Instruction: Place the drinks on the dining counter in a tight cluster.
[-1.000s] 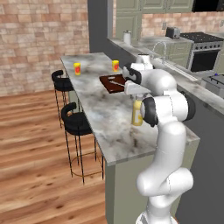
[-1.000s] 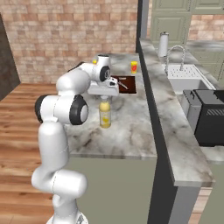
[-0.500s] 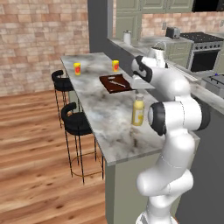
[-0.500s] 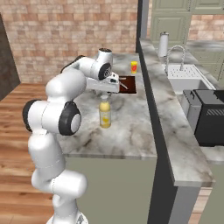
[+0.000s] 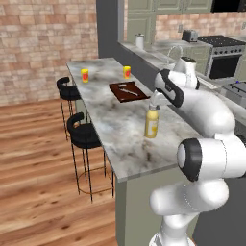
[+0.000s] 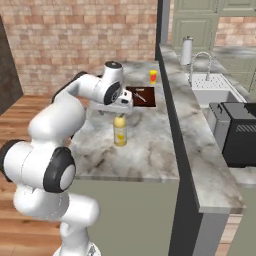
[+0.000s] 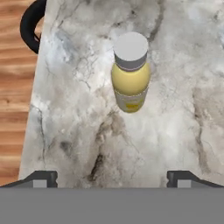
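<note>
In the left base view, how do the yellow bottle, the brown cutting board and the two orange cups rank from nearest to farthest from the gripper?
1. yellow bottle, just below the gripper.
2. cutting board, behind it.
3. orange cup, near the ledge.
4. orange cup, at the stool-side edge.

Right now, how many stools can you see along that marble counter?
2. One black stool stands by the dining counter's near end; another stool stands farther along the same side. Others may be hidden.

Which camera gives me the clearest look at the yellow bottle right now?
The hand view: the yellow bottle sits near centre, seen from above, unobstructed, upright on the dining counter. Both base views show it smaller, with the arm just in front of it.
</note>
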